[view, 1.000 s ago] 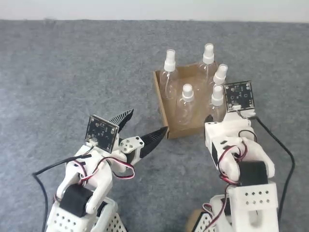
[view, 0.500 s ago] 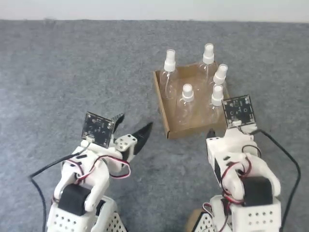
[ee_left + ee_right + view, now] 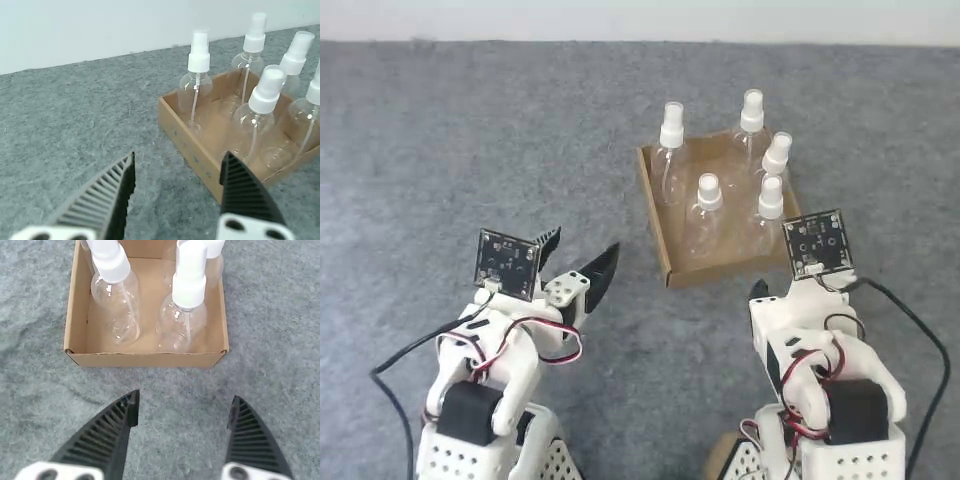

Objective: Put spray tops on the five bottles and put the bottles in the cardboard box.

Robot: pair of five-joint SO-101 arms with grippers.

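All five capped bottles (image 3: pixel 704 215) are standing inside the cardboard box (image 3: pixel 657 220) while the left pincer (image 3: pixel 583 243) and right pincer (image 3: pixel 185 399) are hovering spread and empty near it, so the task is seemingly finishing, needing only parking.

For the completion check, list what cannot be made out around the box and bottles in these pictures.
- Right wrist view: the far bottles in the cardboard box are cut off by the picture's edge.
- Left wrist view: one end bottle is cut by the frame edge.
- High view: an arm's camera board covers the box's near corner.
- All views: whether the spray tops are fully tightened is too small to tell.
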